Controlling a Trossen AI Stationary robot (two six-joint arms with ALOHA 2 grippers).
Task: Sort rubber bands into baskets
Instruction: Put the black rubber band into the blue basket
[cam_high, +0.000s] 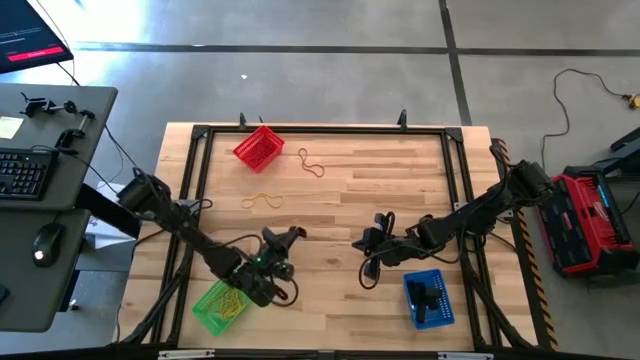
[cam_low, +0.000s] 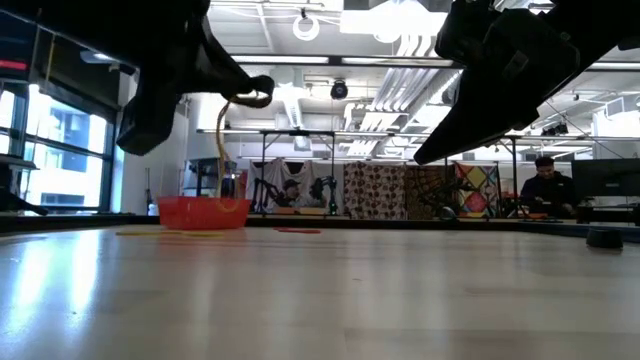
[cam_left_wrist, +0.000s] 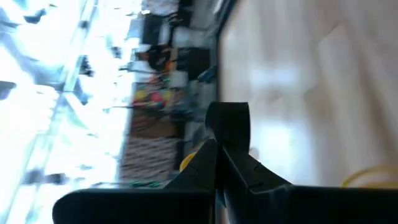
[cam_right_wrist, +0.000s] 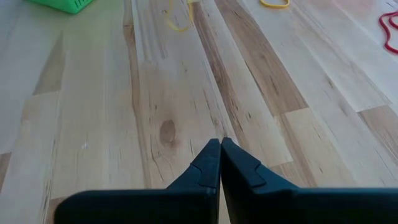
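Sorting is judged partly done: yellow bands (cam_high: 226, 306) are seen in the green basket (cam_high: 217, 305), chunky black objects (cam_high: 428, 293) in the blue basket (cam_high: 431, 300). The red basket (cam_high: 260, 147) is set at the far-left part of the counter (cam_high: 400, 180); whether anything lies in it can't be told.

Loose on the counter: a yellow band (cam_high: 262, 200) just in front of the red basket, and a thin reddish band (cam_high: 312, 165) beside that basket to its right. The same two are glimpsed in the right wrist view, yellow (cam_right_wrist: 274, 4) and red (cam_right_wrist: 389, 28), w/ another yellow loop (cam_right_wrist: 177, 22) nearer the green basket.

Left claw (cam_high: 287, 238) is held above the counter near the green basket, fingers together, nothing clearly gripped; in the low view a yellowish strand (cam_low: 228, 125) is seen hanging by an arm, but what it is can't be settled. Right claw (cam_high: 372, 243) is held mid-counter by the blue basket, fingers (cam_right_wrist: 208, 168) pressed together, empty.

Handling, as judged: bands are v. light, limp, stretchy, lying flat, so they're apt to slide or snag. A single strand is best pinched where a loop bulges off the wood, fingertips pressed right down. Tangled loops, e.g. the reddish one, may be lifted as one.
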